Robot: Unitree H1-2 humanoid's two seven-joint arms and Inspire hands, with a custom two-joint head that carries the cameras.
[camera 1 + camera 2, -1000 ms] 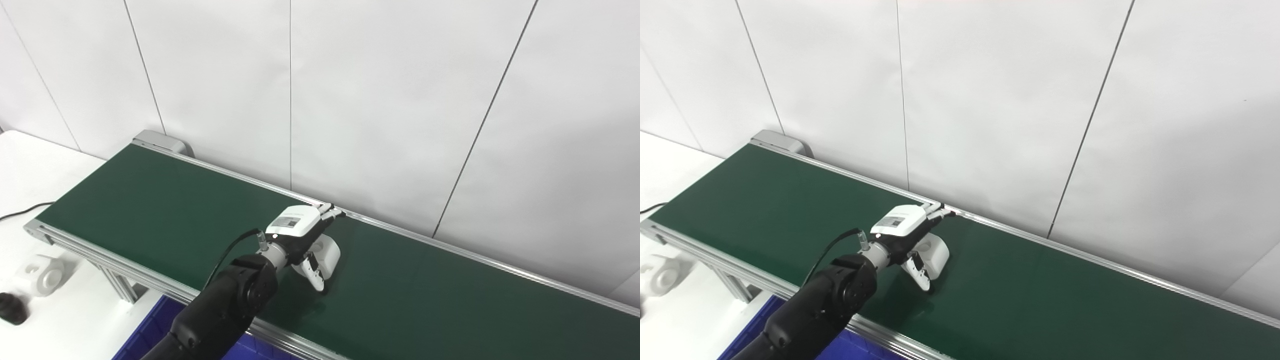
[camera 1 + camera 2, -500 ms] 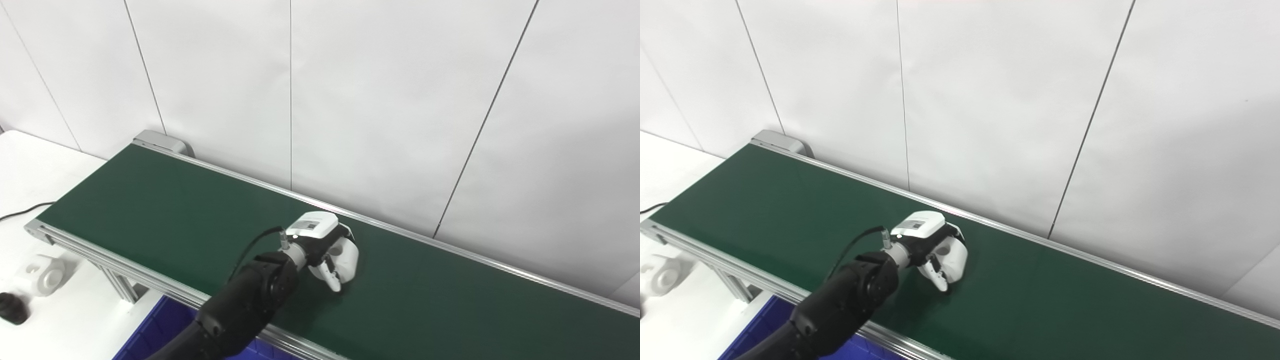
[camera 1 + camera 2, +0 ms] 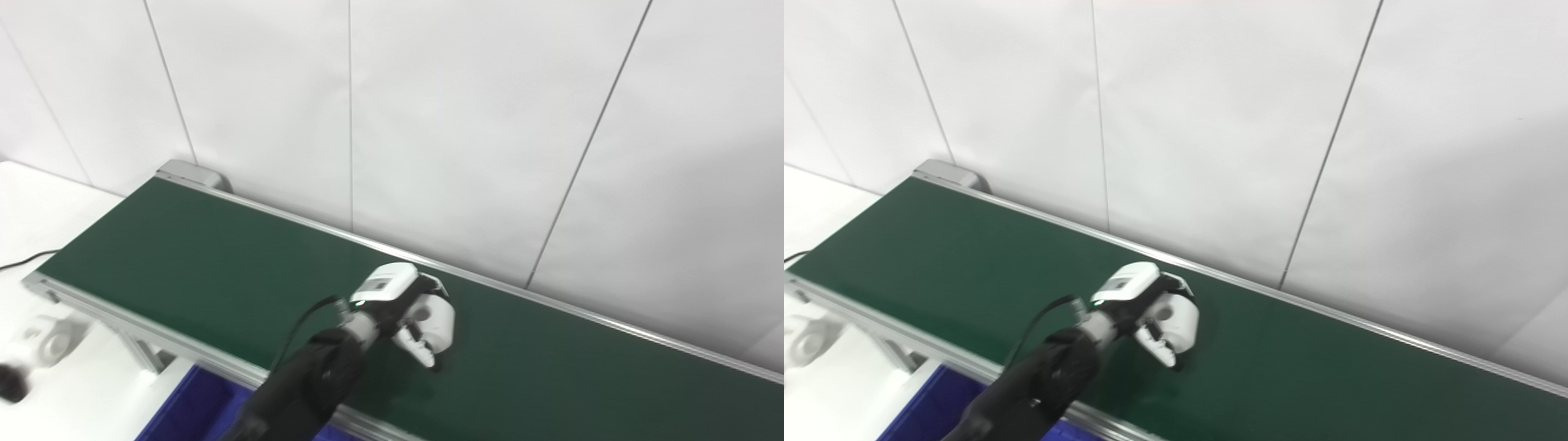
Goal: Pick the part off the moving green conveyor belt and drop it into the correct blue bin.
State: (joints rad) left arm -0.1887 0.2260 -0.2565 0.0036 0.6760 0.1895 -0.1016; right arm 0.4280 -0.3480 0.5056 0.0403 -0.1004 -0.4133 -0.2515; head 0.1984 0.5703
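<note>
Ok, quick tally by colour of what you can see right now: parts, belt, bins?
White parts: 2, one in the left hand on the belt, one off it at left, blurred
Green conveyor belt: 1
Blue bin: 1
Black object, blurred: 1
Total: 5

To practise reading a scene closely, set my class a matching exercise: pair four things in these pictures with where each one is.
Things:
1. white part
2. left hand
3. blue bin
4. power cable

Places:
A. below the near edge of the conveyor belt
B. on the white table, at the far left edge of the view
C. on the belt, within the fingers
D. closed round the part, over the middle of the belt

Pairs: 1-C, 2-D, 3-A, 4-B
</note>
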